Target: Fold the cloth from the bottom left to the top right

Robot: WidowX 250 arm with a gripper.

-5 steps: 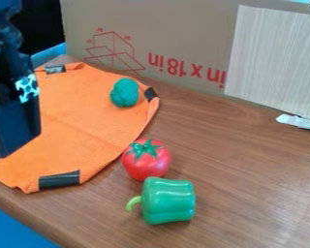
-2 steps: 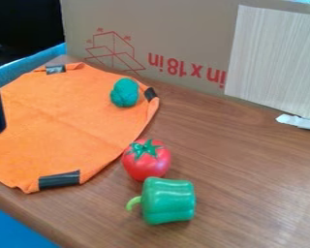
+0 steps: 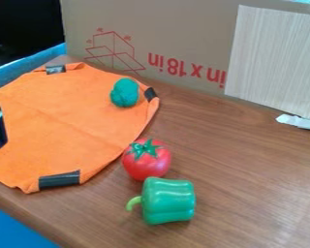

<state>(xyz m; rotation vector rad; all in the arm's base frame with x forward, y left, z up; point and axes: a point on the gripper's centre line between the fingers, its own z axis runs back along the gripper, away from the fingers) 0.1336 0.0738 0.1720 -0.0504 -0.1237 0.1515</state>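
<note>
Camera view, directed obliquely downward onto the wooden table (image 3: 248, 160) and facing the upright cardboard (image 3: 177, 24) behind it. The viewpoint is close, the tabletop extending beyond the lower and right borders.

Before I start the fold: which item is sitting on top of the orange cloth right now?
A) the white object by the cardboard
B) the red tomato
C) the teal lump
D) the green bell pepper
C: the teal lump rests on the orange cloth, near the black tape patch at its right-hand corner.
</note>
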